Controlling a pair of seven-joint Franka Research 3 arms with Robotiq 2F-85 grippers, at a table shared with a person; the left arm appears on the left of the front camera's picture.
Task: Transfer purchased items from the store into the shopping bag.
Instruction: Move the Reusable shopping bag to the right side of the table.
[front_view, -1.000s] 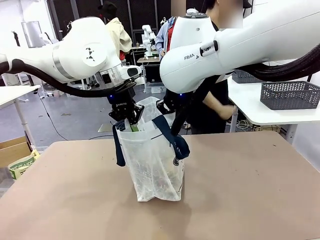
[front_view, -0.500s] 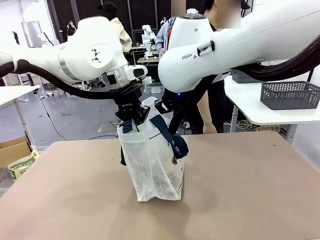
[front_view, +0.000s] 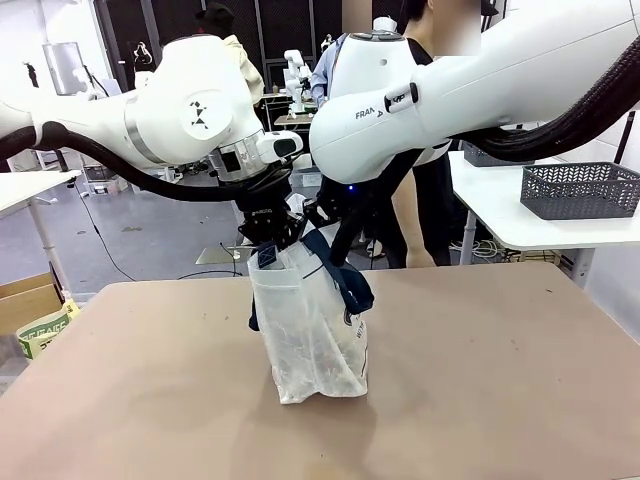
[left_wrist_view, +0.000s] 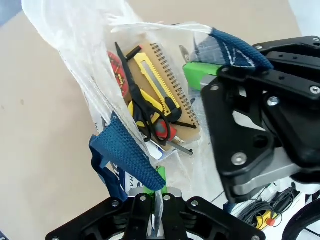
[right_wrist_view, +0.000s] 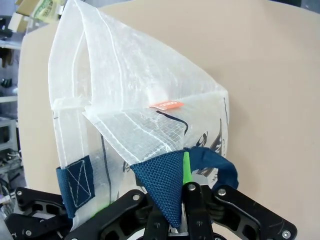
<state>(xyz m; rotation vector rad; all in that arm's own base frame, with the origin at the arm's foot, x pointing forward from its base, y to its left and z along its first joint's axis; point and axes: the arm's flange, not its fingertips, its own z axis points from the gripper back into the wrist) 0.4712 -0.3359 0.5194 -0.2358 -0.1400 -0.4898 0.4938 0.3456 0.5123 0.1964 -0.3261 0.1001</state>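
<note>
The shopping bag (front_view: 310, 340) stands upright mid-table, translucent white with navy straps. My left gripper (front_view: 268, 243) is shut on the bag's left rim and strap, and my right gripper (front_view: 335, 238) is shut on the opposite strap. The two hold the mouth narrow. Looking down the left wrist, my left gripper (left_wrist_view: 152, 192) pinches a navy strap (left_wrist_view: 125, 155). Inside the bag (left_wrist_view: 75, 45) lie scissors (left_wrist_view: 145, 110), a yellow cutter (left_wrist_view: 150, 75) and a spiral notebook (left_wrist_view: 175, 95). The right wrist view has my right gripper (right_wrist_view: 186, 186) clamped on a navy strap (right_wrist_view: 167, 185). I cannot tell whether either far grey basket is the store.
A person (front_view: 430, 210) stands behind the bag at the table's far side. Two dark grey mesh baskets (front_view: 580, 190) rest on a white side table at the right. A cardboard box (front_view: 30, 300) sits on the floor at the left. The brown tabletop (front_view: 500, 380) stretches bare around the bag.
My left gripper has carried its side of the bag to the right, toward the right gripper, so the mouth has narrowed. The person behind has lowered an arm.
</note>
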